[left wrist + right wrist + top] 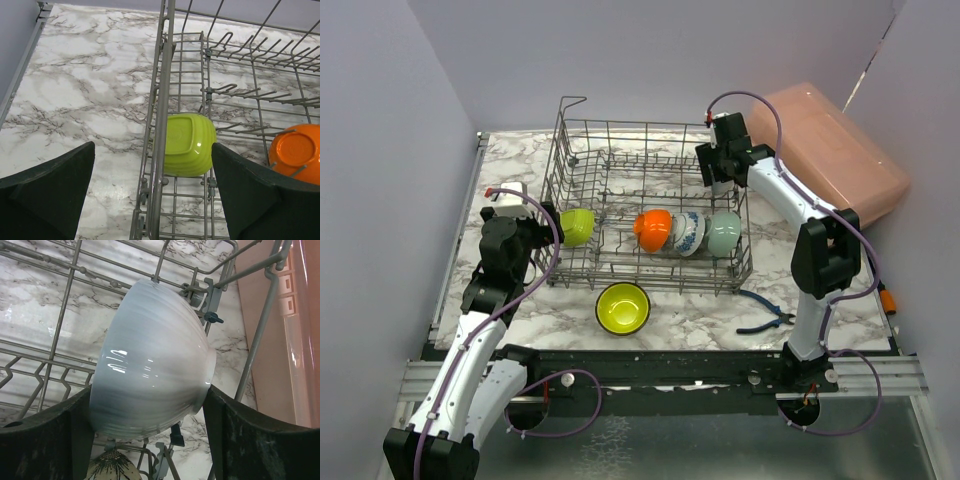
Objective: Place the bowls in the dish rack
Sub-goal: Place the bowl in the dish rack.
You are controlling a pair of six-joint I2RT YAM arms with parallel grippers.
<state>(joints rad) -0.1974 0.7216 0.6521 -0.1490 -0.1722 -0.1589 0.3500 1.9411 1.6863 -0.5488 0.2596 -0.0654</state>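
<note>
- Not yet loaded: yellow-green bowl, mouth up on the marble table, just in front of the dish rack and apart from both arms; blue-handled pliers lying off to its right
- Judged rigid, light and glossy, so likely slick under hard pads and liable to chip if ceramic; best pinched across the wall at the rim, one finger inside and one outside, then turned on edge between the tines
- Left gripper released, jaws spread wide astride the rack's left wall, with only wire between them; lime green bowl just inside that wall, tipped on its side with the foot facing the wrist camera
- Further along the same near row, standing on edge: orange bowl, blue-patterned white bowl, mint green bowl, packed close together
- Right gripper clasping a plain white bowl from above, one pad at the rim and the other at the foot; smooth shiny sides, so any letting go looks best done gently, to keep it from rolling against the other bowls
- Farthest back, beyond the rack's right corner: pink translucent box, no part of the job
</note>
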